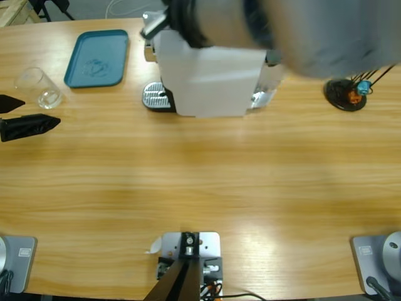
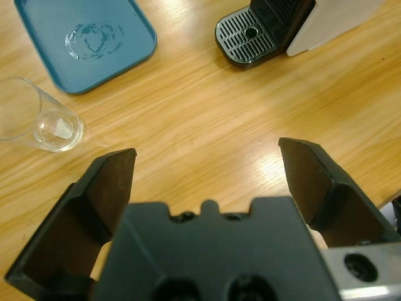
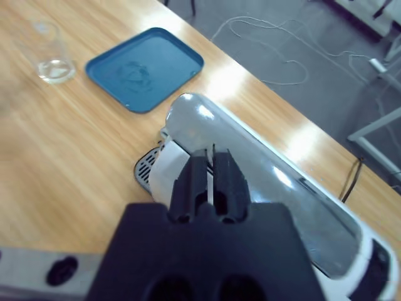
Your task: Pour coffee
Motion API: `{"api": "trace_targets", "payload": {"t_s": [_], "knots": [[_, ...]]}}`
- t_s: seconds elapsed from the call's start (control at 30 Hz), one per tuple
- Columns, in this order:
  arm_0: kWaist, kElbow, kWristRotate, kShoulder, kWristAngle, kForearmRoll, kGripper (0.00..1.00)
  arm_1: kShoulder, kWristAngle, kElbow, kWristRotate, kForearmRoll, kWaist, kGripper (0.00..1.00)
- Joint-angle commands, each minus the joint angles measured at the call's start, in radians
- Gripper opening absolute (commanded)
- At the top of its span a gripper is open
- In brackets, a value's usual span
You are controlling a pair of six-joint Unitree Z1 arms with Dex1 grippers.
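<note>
From above we see a white coffee machine (image 1: 210, 78) standing at the far middle of the wooden table (image 1: 200, 182), its drip grate (image 1: 155, 96) jutting out toward the left. A large silver arm (image 1: 301, 31) hangs close under the camera and hides much of the machine's top. To the left of the machine lies a teal tray (image 1: 97, 58), flat on the table and well apart from the grate; in the left wrist view we make out a ring of wet marks on its surface. Just left of the tray stands a clear glass (image 1: 39, 88), upright. We cannot make out any coffee in it; the bottom looks clear with only a pale glint. The left gripper (image 1: 28, 116) enters from the left edge, just below the glass and not touching it. In its own view the left gripper (image 2: 207, 163) is spread wide with nothing between the jaws, bare table beneath, the glass (image 2: 37, 119) off to its upper left. The right gripper (image 3: 212, 179) hovers above the machine (image 3: 250, 188), its jaws pressed together and empty. At the far right of the table sits a small black stand (image 1: 346, 93) with orange and blue bits.
</note>
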Motion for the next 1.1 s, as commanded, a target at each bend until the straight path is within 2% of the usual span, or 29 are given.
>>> {"api": "trace_targets", "payload": {"t_s": [0.03, 0.13, 0.27, 0.33, 0.37, 0.4, 0.53, 0.63, 0.73, 0.83, 0.93, 1.1], "knots": [[-0.007, 0.024, -0.006, 0.040, 0.018, -0.009, 0.991, -0.285, 0.177, 0.036, -0.063, 0.355, -0.033, 0.385], [0.011, 0.024, -0.010, 0.030, 0.029, -0.008, 0.991, -0.410, 0.216, 0.112, -0.072, 0.421, -0.067, 0.499], [0.016, 0.020, -0.010, 0.024, 0.028, -0.003, 0.991, -0.476, 0.257, 0.155, -0.078, 0.507, -0.125, 0.519], [0.016, 0.016, -0.010, 0.025, 0.028, -0.002, 0.996, -0.495, 0.320, 0.174, -0.079, 0.546, -0.164, 0.873], [0.022, 0.014, -0.011, 0.025, 0.028, -0.002, 0.996, -0.509, 0.349, 0.186, -0.084, 0.554, -0.185, 0.970], [0.043, 0.014, -0.022, 0.022, 0.030, -0.002, 0.991, -0.522, 0.370, 0.206, -0.086, 0.557, -0.206, 0.999], [0.188, 0.027, -0.125, -0.016, 0.037, -0.039, 0.997, -0.574, 0.465, 0.325, -0.098, 0.515, -0.299, 0.993], [0.208, 0.047, -0.125, 0.037, 0.143, -0.118, 1.000, -0.607, 0.533, 0.413, -0.096, 0.417, -0.352, 1.000], [0.220, 0.098, -0.127, 0.096, 0.163, -0.275, 1.000, -0.626, 0.545, 0.475, -0.101, 0.357, -0.380, 1.000], [0.220, 0.126, -0.125, 0.178, 0.169, -0.359, 1.000, -0.637, 0.578, 0.523, -0.102, 0.317, -0.406, 1.000], [0.220, 0.132, -0.118, 0.248, 0.232, -0.379, 1.000, -0.657, 0.594, 0.556, -0.086, 0.294, -0.415, 1.000], [0.250, 0.139, -0.047, 0.250, 0.265, -0.381, 1.000, -0.728, 0.587, 0.596, -0.060, 0.270, -0.417, 1.000]]}}
